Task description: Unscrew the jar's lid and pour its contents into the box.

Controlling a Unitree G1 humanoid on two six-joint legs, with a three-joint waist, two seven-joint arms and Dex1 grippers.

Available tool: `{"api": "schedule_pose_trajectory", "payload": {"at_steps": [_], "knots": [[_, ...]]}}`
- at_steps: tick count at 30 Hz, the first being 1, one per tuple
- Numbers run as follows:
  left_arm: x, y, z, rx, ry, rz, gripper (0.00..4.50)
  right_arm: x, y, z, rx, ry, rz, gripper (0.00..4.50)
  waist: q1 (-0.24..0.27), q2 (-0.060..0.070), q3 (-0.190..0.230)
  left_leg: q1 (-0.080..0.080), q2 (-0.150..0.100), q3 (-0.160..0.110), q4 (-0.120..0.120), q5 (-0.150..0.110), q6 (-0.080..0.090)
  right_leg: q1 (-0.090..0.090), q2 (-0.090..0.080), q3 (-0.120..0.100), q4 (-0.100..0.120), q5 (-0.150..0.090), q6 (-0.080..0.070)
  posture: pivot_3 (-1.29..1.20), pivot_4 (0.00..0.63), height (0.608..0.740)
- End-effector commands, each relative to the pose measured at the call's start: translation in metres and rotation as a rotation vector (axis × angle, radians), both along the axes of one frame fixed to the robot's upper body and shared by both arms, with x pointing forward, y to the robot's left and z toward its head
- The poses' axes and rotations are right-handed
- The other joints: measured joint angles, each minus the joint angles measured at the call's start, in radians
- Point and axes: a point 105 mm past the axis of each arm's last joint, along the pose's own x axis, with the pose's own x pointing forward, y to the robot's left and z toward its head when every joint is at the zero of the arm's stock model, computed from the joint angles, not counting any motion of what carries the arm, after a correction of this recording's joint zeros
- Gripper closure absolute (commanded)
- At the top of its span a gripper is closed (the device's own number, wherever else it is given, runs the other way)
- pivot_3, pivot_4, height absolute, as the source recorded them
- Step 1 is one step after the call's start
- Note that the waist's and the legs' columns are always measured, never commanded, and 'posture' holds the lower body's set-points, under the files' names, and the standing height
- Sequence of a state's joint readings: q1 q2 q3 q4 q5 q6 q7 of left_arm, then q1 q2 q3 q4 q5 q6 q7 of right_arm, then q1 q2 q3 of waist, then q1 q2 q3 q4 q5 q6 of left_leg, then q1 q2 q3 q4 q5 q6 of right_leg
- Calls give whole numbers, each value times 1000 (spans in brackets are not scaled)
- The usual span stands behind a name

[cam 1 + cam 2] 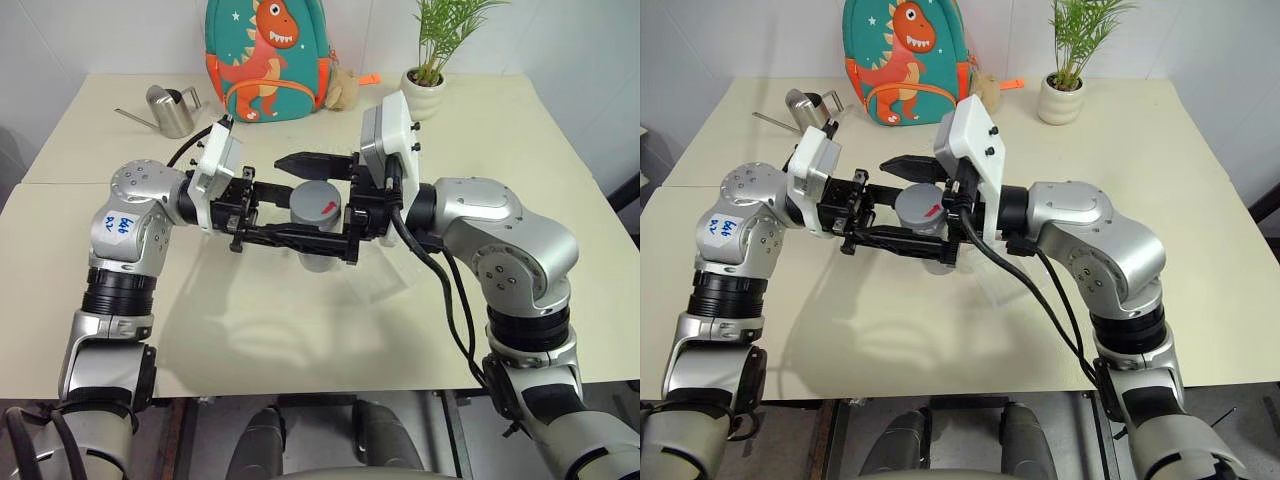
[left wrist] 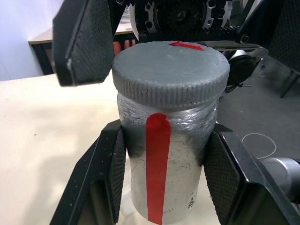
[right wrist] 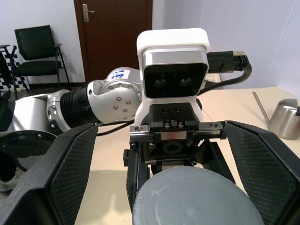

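The jar (image 2: pixel 164 164), a shiny silver cylinder with a red stripe down its side, is held upright above the table. My left gripper (image 2: pixel 165 159) is shut on its body, one finger (image 2: pixel 110 168) on each side. The grey ribbed lid (image 2: pixel 171 70) sits on the jar and carries a red mark. My right gripper (image 3: pixel 159 136) comes in from the opposite side and stands open, its fingers (image 3: pixel 70 168) either side of the lid (image 3: pixel 197 197) and apart from it. The clear box (image 1: pixel 385 285) lies on the table just below and to the right of the jar. The contents are hidden inside the jar.
At the back of the cream table (image 1: pixel 300 330) stand a steel watering can (image 1: pixel 172 110), a dinosaur backpack (image 1: pixel 268 60) and a white pot with a plant (image 1: pixel 425 90). The table's front edge runs close below both arms.
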State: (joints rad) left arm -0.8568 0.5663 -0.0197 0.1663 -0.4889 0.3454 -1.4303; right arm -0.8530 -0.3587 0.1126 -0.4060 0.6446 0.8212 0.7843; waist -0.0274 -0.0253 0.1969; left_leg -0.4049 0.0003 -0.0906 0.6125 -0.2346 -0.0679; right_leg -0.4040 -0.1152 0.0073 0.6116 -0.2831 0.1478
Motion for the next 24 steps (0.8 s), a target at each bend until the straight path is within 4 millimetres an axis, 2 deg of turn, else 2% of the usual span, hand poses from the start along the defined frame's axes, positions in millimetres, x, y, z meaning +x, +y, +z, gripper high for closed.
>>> {"api": "schedule_pose_trajectory", "payload": {"at_steps": [1, 10, 24], "knots": [[-3, 2, 9, -14, -43, 24, 2482, -7, 4, 4, 5, -45, 2, 11, -1, 0, 0, 0, 0, 0, 0, 0, 0, 0, 0, 0, 0, 0, 0, 0, 150, 740], [-6, 1, 10, -27, -48, 26, 2482, 7, 8, 0, 12, -26, -69, 11, 0, 0, 0, 0, 0, 0, 0, 0, 0, 0, 0, 0, 0, 0, 0, 0, 150, 740], [-10, 0, 6, -21, -33, 16, 2482, 28, 2, 4, 13, -32, -158, 11, -1, 0, 0, 0, 0, 0, 0, 0, 0, -1, 0, 0, 0, 0, 0, 0, 150, 740]]}}
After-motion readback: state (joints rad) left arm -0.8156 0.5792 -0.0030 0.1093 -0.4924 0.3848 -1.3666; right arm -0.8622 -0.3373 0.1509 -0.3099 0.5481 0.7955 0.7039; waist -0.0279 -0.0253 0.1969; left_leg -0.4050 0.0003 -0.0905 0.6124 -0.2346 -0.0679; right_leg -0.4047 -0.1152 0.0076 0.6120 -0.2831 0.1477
